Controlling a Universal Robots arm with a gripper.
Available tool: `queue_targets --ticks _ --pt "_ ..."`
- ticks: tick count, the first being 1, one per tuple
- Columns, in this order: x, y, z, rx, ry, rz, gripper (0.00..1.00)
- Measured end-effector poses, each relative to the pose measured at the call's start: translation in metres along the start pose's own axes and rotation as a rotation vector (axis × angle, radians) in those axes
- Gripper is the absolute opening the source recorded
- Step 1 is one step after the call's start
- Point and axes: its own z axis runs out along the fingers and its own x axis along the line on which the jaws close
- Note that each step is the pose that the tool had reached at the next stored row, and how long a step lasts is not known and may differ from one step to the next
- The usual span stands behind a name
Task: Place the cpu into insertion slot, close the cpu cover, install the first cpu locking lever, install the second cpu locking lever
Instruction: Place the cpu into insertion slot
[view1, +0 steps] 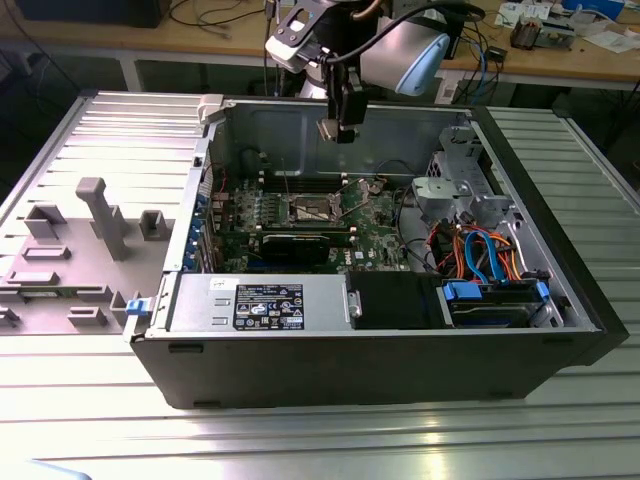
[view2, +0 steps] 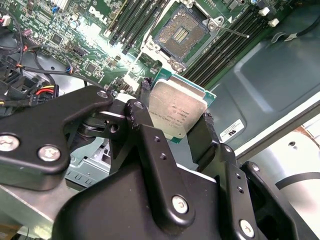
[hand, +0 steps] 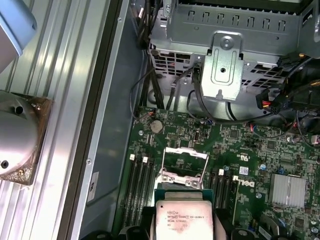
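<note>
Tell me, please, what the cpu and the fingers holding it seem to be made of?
The cpu: its top looks like matt silver-grey metal with a dull sheen, and the green edge beneath it looks like circuit board. The fingers of the gripper clamping it: matt black, either plastic or coated metal; the look leaves that open.

silver-topped cpu (view2: 177, 112), clamped in the gripper (view2: 176, 104), hangs above the bare insertion slot (view2: 181, 32), cpu cover (hand: 184, 177) raised.
</note>
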Motion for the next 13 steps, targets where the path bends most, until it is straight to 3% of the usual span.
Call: queue_targets --ticks 5,13 --pt "-0.0001 -0.0002 0.0028 -0.0007 -0.0049 0.061 0.55" --pt "-0.0001 -0.0003 0.0032 0.0016 -0.0048 0.064 0.55"
